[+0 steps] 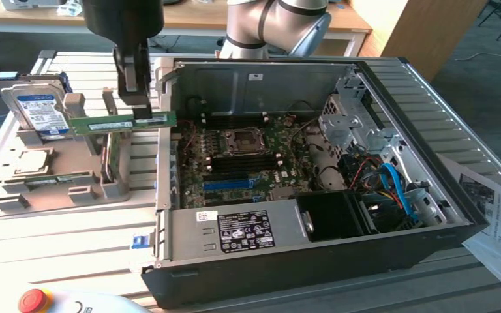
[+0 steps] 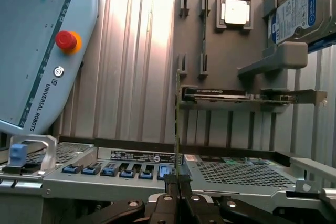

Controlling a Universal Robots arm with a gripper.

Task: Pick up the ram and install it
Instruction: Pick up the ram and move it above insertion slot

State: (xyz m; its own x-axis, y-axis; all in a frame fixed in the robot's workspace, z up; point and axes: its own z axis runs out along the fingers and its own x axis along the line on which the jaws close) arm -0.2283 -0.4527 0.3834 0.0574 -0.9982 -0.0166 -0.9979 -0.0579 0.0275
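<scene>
The ram is a long, thin green stick held level in the air, just above the grey parts holder and beside the open computer case's wall on the exterior view's left. My gripper comes down from above and is shut on one end of the stick. In the wrist view the ram appears edge-on as a thin line rising from between the shut black fingers. The motherboard, with its black slots, lies open inside the case.
A silver hard drive with a blue label stands in the holder, with a square chip and a card nearby. A teach pendant with a red stop button lies near the case. Papers lie on the exterior view's right.
</scene>
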